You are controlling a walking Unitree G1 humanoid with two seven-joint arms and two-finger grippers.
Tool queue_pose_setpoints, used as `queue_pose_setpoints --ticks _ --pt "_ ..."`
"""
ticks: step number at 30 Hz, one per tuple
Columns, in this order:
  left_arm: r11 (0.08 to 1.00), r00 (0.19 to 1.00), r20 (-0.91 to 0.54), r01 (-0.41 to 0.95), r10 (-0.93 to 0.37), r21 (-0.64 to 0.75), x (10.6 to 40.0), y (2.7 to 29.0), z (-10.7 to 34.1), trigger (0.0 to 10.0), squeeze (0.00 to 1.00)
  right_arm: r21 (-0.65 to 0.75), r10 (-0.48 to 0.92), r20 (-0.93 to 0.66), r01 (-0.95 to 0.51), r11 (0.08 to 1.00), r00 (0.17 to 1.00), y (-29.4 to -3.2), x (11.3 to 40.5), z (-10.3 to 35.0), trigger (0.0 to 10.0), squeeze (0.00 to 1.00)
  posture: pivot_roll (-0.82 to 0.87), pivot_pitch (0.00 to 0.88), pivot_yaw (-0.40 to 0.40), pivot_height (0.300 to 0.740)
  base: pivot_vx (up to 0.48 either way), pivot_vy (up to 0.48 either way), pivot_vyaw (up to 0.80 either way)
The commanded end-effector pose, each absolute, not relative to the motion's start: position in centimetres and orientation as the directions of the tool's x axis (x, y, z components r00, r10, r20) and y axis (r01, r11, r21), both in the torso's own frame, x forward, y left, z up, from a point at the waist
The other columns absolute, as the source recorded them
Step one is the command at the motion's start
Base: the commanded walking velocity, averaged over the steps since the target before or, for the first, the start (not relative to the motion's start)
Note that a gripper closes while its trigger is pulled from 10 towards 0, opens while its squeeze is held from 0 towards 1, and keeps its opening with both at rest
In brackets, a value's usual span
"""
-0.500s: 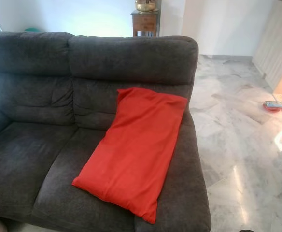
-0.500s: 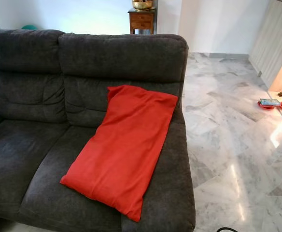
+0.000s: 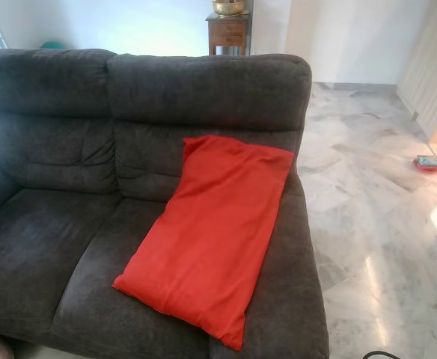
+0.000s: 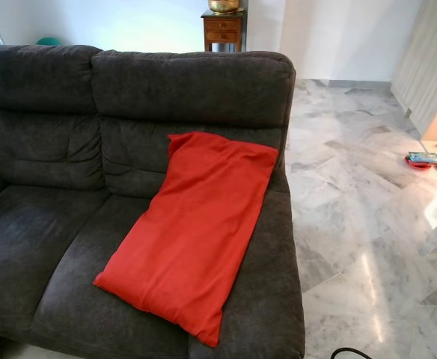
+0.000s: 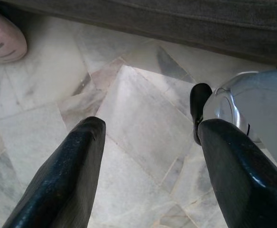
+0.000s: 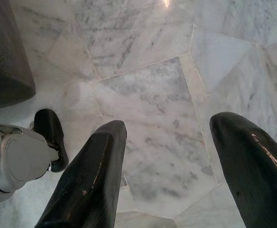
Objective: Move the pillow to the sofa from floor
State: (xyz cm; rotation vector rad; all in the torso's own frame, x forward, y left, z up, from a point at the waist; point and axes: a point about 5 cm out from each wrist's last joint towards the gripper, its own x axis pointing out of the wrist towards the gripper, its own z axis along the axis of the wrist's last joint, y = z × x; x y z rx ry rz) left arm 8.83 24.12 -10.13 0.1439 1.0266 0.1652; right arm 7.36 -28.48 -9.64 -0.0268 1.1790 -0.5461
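A red pillow (image 3: 207, 235) lies slanted on the right seat of the dark grey sofa (image 3: 46, 247), its upper end leaning against the backrest. My left gripper (image 5: 150, 142) hangs open over the marble floor near the sofa's front edge, nothing between its fingers. My right gripper (image 6: 169, 142) also hangs open above the marble floor beside the sofa's corner, holding nothing.
Marble floor (image 3: 376, 224) spreads to the right of the sofa. A small wooden side table (image 3: 228, 34) stands behind the backrest. Red dishes (image 4: 424, 159) sit on the floor at the far right. A pinkish rounded object (image 5: 3, 40) lies on the floor by the sofa's base.
The camera has shifted slightly, so the whole scene sits a little differently. The pillow stays in the same place on the sofa.
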Motion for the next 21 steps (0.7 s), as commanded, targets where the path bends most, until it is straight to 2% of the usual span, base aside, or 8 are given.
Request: queue_pose_setpoints --ticks 1,21 --pt "0.979 0.491 -0.847 -0.070 0.203 0.194 8.6 24.2 -10.2 10.0 0.00 -0.288 -0.411 -0.863 0.384 0.877 0.294 -28.2 8.2 -9.6 10.0 0.00 0.02 0.000 0.019 0.740 0.000 0.307 0.00" --pt "0.982 0.497 -0.848 -0.062 0.187 0.180 8.8 23.9 -10.3 10.0 0.00 -0.288 -0.414 -0.852 0.375 0.881 0.319 -27.9 9.3 -9.4 10.0 0.00 0.02 0.000 0.015 0.740 0.000 0.295 0.00"
